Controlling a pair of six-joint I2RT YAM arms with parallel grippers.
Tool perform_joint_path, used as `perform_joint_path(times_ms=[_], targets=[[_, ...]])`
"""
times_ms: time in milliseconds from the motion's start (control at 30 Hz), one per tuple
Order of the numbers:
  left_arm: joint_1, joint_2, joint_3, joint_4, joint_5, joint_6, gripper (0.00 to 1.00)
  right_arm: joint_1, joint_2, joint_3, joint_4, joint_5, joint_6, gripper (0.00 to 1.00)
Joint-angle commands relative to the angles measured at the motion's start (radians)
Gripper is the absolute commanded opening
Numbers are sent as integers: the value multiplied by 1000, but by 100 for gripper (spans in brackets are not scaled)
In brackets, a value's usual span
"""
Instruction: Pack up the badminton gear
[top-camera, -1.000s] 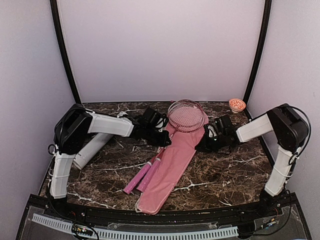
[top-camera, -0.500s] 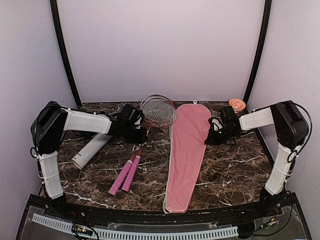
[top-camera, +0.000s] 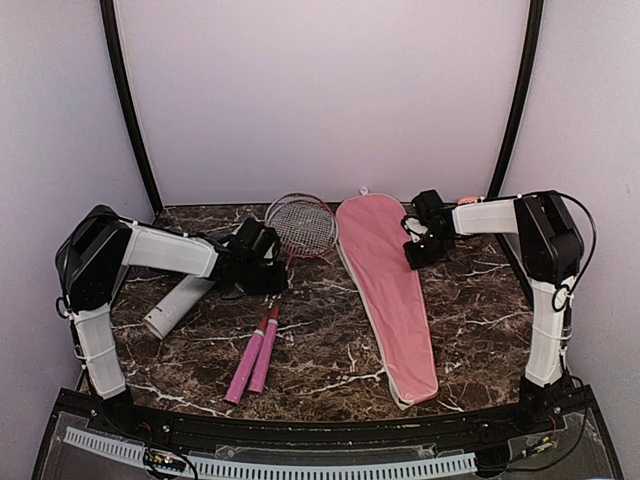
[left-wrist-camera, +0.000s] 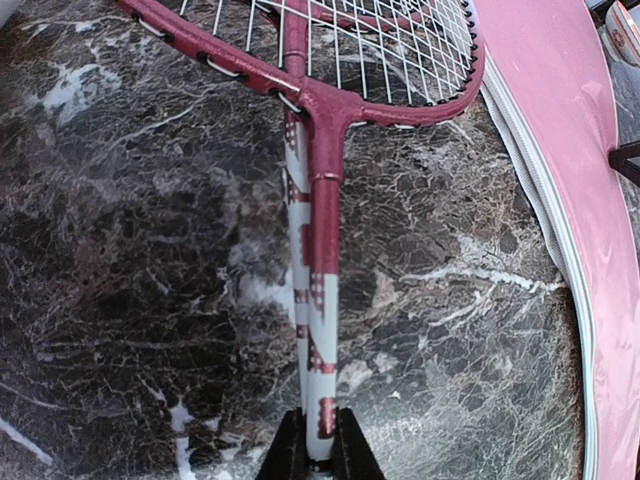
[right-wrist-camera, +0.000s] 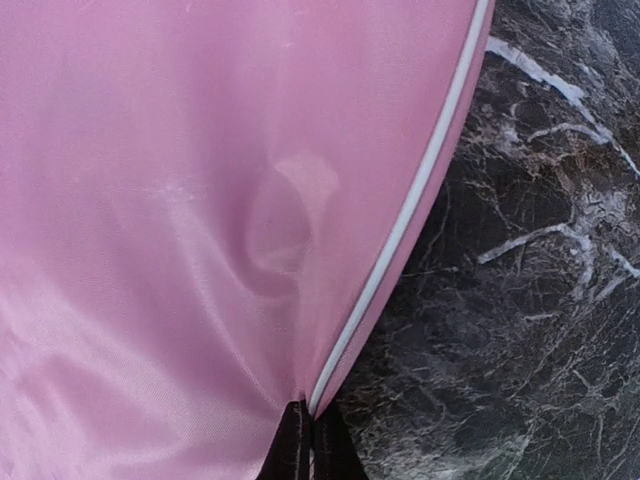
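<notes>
Two pink-handled rackets (top-camera: 256, 358) lie stacked at centre left, heads (top-camera: 302, 224) toward the back wall. My left gripper (top-camera: 277, 280) is shut on their white-and-red shafts (left-wrist-camera: 322, 340) just below the heads (left-wrist-camera: 340, 50); the left gripper (left-wrist-camera: 320, 455) shows a finger on each side. The pink cover (top-camera: 385, 275) lies flat to the right, wide end at the back, apart from the rackets. On its right edge my right gripper (top-camera: 410, 258) is shut. In the right wrist view the right gripper (right-wrist-camera: 310, 445) pinches the cover (right-wrist-camera: 200, 200) at its white piping. The grey tube (top-camera: 180, 305) lies at the left.
A small orange-patterned bowl (top-camera: 470, 200) peeks out behind the right arm at the back right corner. The marble tabletop (top-camera: 330, 340) runs between the racket handles and the cover. The cover's edge (left-wrist-camera: 570, 170) shows at the right of the left wrist view.
My left gripper has dragged the rackets left, off the cover. My right gripper has pulled the cover's wide end to the back right, swinging its narrow end to the right.
</notes>
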Motion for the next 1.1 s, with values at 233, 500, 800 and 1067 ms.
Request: perform_joint_path(times_ms=[233, 500, 800, 1067], targets=[[5, -59, -54, 14, -57, -48, 1, -31, -76, -249, -7, 12, 195, 3], [5, -122, -39, -5, -36, -9, 38, -31, -195, -199, -36, 11, 192, 64], [5, -228, -28, -58, -91, 71, 67, 156, -192, -26, -70, -30, 295, 59], [5, -378, -119, -27, -143, 106, 99, 275, -48, 122, -58, -22, 371, 53]])
